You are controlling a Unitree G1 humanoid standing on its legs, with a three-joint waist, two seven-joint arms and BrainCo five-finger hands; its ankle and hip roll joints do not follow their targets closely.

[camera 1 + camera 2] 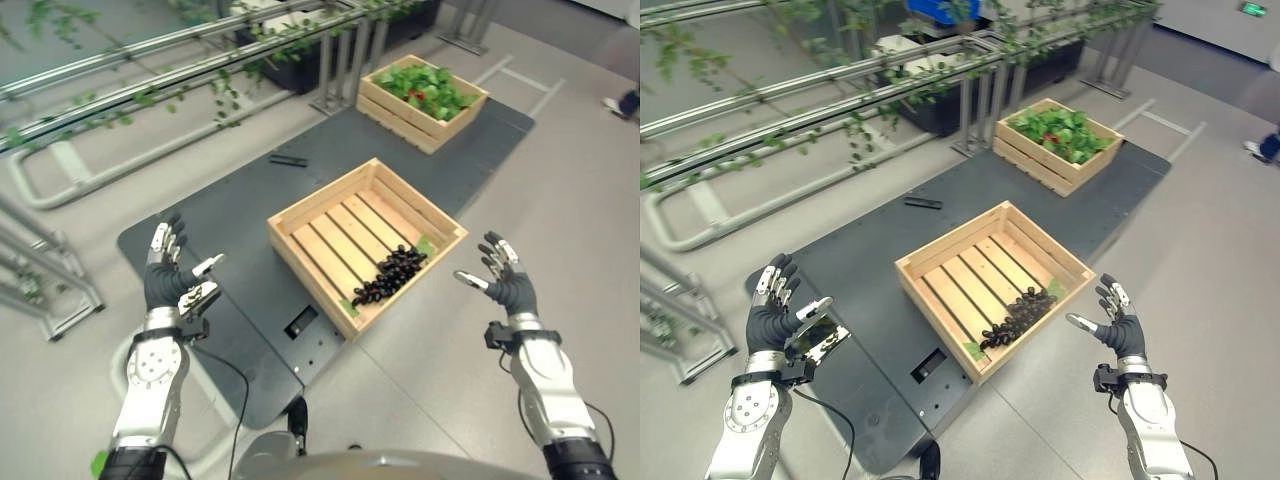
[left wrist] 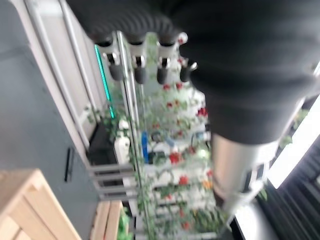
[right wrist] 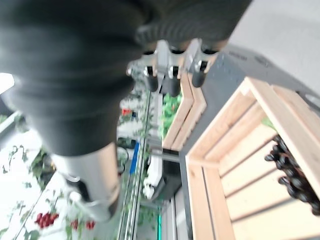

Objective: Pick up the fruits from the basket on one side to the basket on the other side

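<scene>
Both the left hand (image 1: 165, 275) and right hand (image 1: 503, 280) hover spread, empty, flanking the near crate (image 1: 300, 215); dark grapes (image 1: 392, 274), seemingly, fill its right corner.

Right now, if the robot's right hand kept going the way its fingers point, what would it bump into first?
Probably nothing close: the right hand is open beside the near wooden crate. Its fingers point past that, toward the far crate of greens. Depth is hard to judge.

Pale slatted wood crate (image 1: 330, 222) holds black grapes (image 1: 390, 275) with green leaves; far wood crate (image 1: 395, 110) has green leaves, red bits. Dark grey mat (image 1: 230, 215), light grey floor (image 1: 580, 200), black bar (image 1: 288, 159).
</scene>
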